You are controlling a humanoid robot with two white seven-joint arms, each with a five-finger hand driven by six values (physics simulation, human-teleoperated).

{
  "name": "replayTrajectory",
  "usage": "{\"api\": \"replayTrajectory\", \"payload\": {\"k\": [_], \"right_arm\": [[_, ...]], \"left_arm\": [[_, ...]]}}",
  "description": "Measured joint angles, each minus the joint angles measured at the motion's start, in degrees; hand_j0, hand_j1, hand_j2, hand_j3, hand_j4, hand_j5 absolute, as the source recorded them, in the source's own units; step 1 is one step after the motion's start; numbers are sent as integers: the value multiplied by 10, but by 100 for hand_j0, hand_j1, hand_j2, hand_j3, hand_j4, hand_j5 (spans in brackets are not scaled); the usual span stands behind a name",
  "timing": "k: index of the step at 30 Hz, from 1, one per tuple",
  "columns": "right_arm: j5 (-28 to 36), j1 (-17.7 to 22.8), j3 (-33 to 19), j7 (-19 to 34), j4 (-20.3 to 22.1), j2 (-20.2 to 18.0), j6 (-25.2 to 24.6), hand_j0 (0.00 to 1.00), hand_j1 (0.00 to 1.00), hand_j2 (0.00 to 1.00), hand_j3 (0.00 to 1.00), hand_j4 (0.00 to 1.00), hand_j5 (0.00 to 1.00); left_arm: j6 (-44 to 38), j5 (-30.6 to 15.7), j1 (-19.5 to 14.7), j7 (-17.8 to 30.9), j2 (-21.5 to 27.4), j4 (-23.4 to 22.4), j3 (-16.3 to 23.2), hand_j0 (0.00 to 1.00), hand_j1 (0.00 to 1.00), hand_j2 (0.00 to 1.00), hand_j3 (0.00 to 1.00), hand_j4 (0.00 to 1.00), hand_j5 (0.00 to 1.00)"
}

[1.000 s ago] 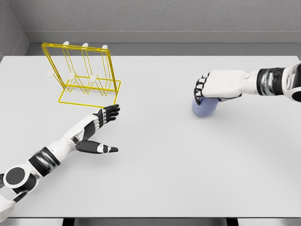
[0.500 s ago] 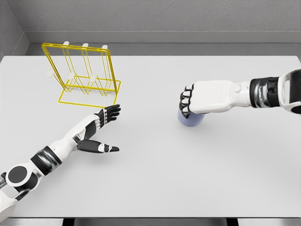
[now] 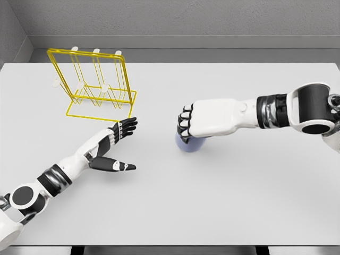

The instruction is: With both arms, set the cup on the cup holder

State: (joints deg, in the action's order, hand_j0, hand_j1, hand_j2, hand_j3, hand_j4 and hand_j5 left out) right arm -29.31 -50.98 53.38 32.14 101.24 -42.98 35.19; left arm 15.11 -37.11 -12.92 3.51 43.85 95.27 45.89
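The right hand (image 3: 199, 121) reaches in over the middle of the white table (image 3: 239, 202), its fingers curled down around a pale blue cup (image 3: 189, 144) that shows only below the knuckles. The yellow wire cup holder (image 3: 95, 85) stands near the table's far left corner, well apart from the cup. Just in front of it, the left hand (image 3: 109, 146) lies flat with fingers extended and thumb splayed, holding nothing.

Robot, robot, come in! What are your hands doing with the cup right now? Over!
Right hand shut on the blue cup, mid-table. Left hand open, waiting in front of the yellow cup holder. No obstacle showing between cup and left hand. Over.
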Motion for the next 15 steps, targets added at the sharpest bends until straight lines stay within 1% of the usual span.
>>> {"api": "replayTrajectory", "payload": {"k": [9, 15], "right_arm": [[-2, 7, 4, 2, 0, 34, 0, 56, 56, 56, 56, 56, 56], [-18, 9, 4, 3, -2, 41, 0, 58, 58, 58, 58, 58, 58]], "left_arm": [[0, 0, -2, 0, -1, -2, 1, 100, 100, 100, 100, 100, 100], [0, 0, -4, 0, -1, -4, 1, 100, 100, 100, 100, 100, 100]]}}
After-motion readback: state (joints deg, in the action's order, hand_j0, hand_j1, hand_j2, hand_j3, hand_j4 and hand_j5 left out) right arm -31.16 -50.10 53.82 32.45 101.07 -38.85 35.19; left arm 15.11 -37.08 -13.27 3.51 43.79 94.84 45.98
